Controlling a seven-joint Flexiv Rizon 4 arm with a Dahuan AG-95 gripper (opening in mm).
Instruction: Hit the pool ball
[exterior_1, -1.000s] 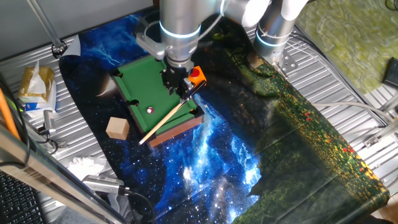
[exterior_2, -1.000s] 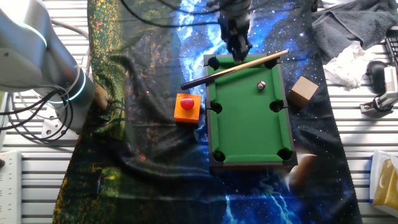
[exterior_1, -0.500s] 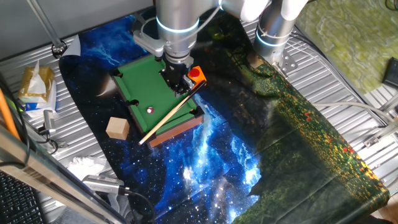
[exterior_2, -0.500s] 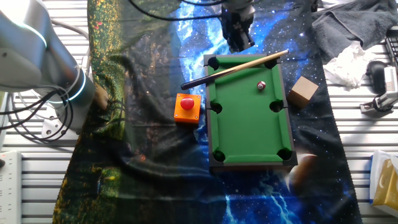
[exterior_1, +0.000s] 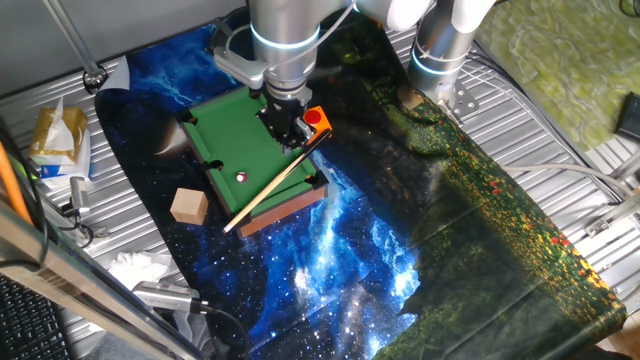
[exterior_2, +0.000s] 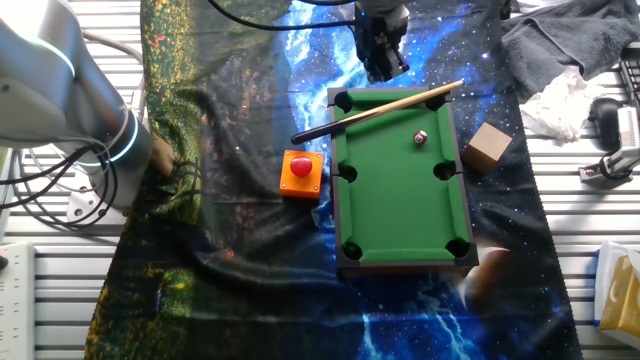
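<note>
Now the pool ball (exterior_2: 421, 137) rests on the green felt of the mini pool table (exterior_2: 400, 200), just beside the cue stick (exterior_2: 377, 112). The gripper (exterior_2: 381, 68) hovers apart beyond the table's end; I cannot tell how its fingers stand.

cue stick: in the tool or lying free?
Lying free. The cue stick rests diagonally across the pool table rim; the tool hangs above it, apart. Tool open or shut: cannot tell.

Even, bright overhead lighting, soft short shadows beside the wooden block (exterior_1: 188, 205) and mini pool table (exterior_2: 400, 190), mild glare on ribbed metal tabletop (exterior_1: 520, 120), focus sharp, edges slightly soft.
</note>
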